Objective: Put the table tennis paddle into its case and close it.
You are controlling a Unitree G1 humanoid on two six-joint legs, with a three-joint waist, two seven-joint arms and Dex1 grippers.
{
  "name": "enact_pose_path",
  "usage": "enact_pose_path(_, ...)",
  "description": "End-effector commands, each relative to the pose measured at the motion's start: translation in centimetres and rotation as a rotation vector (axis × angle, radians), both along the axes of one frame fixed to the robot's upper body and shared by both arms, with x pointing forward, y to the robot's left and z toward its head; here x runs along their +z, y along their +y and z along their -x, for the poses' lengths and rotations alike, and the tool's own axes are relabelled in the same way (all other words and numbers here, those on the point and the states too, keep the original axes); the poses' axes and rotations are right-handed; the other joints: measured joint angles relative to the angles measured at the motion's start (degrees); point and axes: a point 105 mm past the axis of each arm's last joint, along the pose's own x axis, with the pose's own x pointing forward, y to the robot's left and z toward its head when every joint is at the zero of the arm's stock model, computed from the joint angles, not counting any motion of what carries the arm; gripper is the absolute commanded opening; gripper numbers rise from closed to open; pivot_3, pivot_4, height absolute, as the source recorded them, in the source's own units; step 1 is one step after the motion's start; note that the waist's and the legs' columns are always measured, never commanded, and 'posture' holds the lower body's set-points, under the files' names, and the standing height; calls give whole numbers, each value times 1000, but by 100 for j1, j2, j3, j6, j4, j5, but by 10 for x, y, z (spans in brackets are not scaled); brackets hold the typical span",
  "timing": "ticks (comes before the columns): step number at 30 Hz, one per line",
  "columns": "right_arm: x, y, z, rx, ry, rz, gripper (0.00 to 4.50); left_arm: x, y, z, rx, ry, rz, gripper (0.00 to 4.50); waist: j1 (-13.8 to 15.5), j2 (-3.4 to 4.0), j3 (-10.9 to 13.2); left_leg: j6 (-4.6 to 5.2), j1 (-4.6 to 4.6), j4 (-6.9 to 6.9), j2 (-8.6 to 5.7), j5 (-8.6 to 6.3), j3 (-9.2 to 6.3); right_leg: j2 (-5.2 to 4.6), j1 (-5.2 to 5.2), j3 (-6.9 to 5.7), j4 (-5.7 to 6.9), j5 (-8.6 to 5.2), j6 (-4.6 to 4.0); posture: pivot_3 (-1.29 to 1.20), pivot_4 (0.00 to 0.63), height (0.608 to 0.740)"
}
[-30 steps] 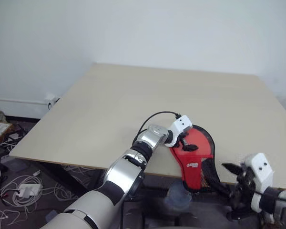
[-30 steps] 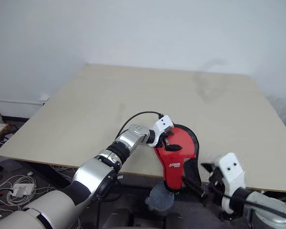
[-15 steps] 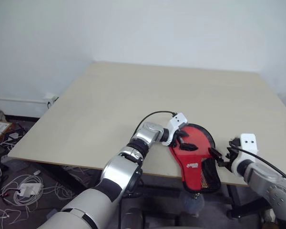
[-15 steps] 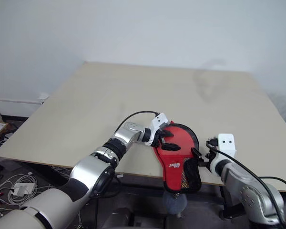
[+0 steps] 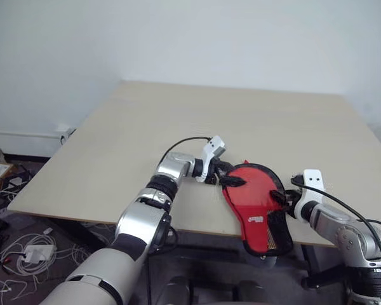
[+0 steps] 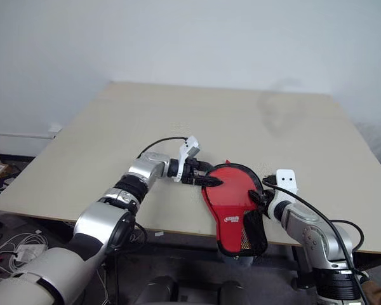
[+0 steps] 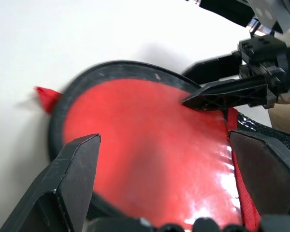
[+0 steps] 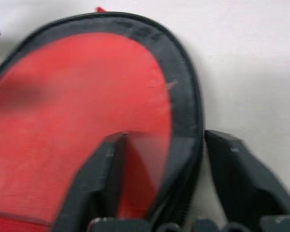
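Note:
The case (image 5: 257,204), red with black zip edging and a black mesh patch, lies flat at the table's near edge, its narrow end hanging over the edge. The table tennis paddle is hidden. My left gripper (image 5: 227,177) is open at the case's left rim, its fingers (image 7: 72,183) spread wide before the red face (image 7: 150,145). My right gripper (image 5: 280,199) is at the case's right rim and closing. One finger (image 8: 106,169) lies over the red fabric (image 8: 87,96), the other on the table beside the black edging, with a strip of bare table still showing between them.
The beige table (image 5: 178,121) stretches far back towards a white wall. Cables, a power strip (image 5: 35,254) and boxes lie on the floor at the left, below the table's edge.
My left gripper slid left off the case's red face to its rim. My right gripper came down onto the case's right rim, and its fingers have drawn closer together.

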Motion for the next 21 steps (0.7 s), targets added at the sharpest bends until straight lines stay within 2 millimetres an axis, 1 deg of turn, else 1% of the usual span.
enact_pose_path(1,7,10,-6,34,-17,-55,1246,12,4,-3,4,-38,31,4500,-20,1,0,0,1,-1,1,0,0,0,0,0,1,0,0,0,0,740)
enact_pose_path(5,16,10,-11,18,-55,-81,30,10,9,-3,40,-14,44,4500,-82,6,5,0,1,-4,2,0,-3,2,-2,0,3,0,0,0,0,740)
enact_pose_path(10,41,0,-25,-87,-188,-147,30,2,10,5,25,7,36,4500,-135,14,14,1,0,-3,2,1,-2,2,-4,3,6,1,1,0,0,740)
enact_pose_path(13,62,-18,-35,-255,-297,-246,30,-3,12,7,32,33,34,4500,-129,27,32,7,1,-2,2,6,-3,3,-5,2,15,2,0,0,0,740)
enact_pose_path(17,84,-38,-44,-398,-387,-244,30,3,13,4,60,75,78,4500,-121,34,37,9,0,2,0,11,-6,2,-4,0,19,4,-2,0,0,740)
enact_pose_path(19,92,-50,-49,-477,-412,-235,30,-1,14,9,29,96,59,4500,-129,36,38,9,-1,1,-1,11,-5,2,-5,2,19,4,-2,0,0,740)
enact_pose_path(21,99,-58,-53,-530,-428,-258,30,-5,14,17,-26,94,50,4500,-130,40,40,9,-2,-5,-1,11,-5,2,-10,2,19,4,-2,0,0,740)
